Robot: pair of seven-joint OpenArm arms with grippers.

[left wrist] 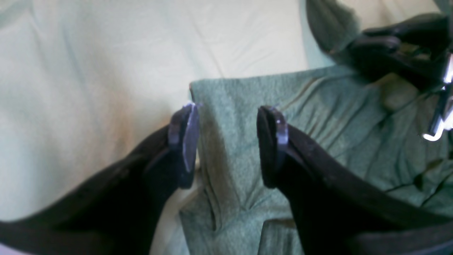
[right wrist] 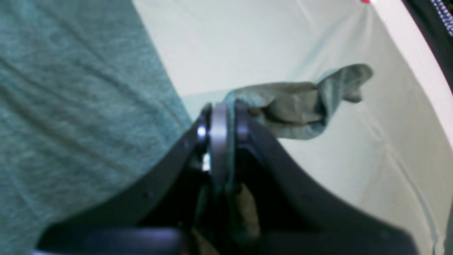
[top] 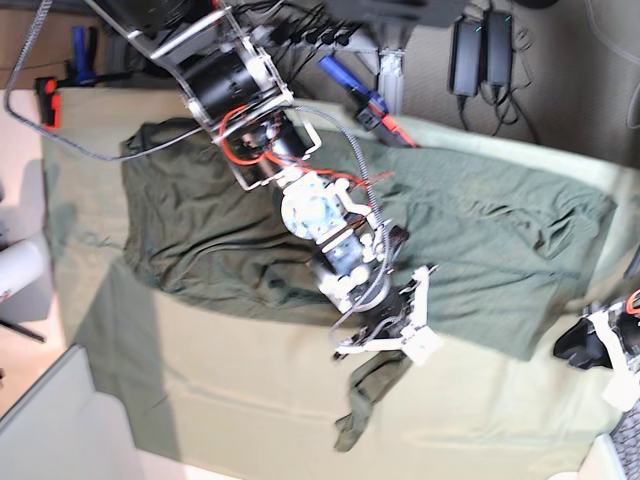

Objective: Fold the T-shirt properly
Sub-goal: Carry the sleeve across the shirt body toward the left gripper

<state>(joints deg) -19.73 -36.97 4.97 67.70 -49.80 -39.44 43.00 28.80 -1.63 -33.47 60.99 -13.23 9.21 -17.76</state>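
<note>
1. closest in, on the left wrist view: left gripper (left wrist: 226, 141) with jaws standing well apart, straddling a folded edge of the t-shirt (left wrist: 318, 141), one fingertip (left wrist: 189, 134) just off the cloth edge over the pale table cloth (left wrist: 88, 88), the other over the knit. nothing pinched between them yet.
2. closest in, on the right wrist view: right gripper (right wrist: 221, 127) squeezed together on a bunched strip of olive fabric, probably a sleeve (right wrist: 300, 106), which spills out beyond the jaws and hangs over the table cloth (right wrist: 283, 42). main body of the t-shirt (right wrist: 70, 106) fills the near left side.
3. further out, base view: t-shirt (top: 480, 250) spread wide and wrinkly across the table, collar end hard to make out. right gripper (top: 385, 335) at the shirt's lower edge mid-table, with the sleeve (top: 365, 400) trailing below it onto the table cloth (top: 220, 400).
4. far right edge of the base view: left gripper (top: 590, 345) low at the shirt's corner, only partly in frame.
5. step in hand, as a judgement: sleeve tuck, with the right side lifting the sleeve to carry it over the body; task looks early, body not folded.
6. next move calls for: laying the sleeve flat across the torso before letting go, then closing the left jaws on the corner edge without catching the table cloth underneath.
</note>
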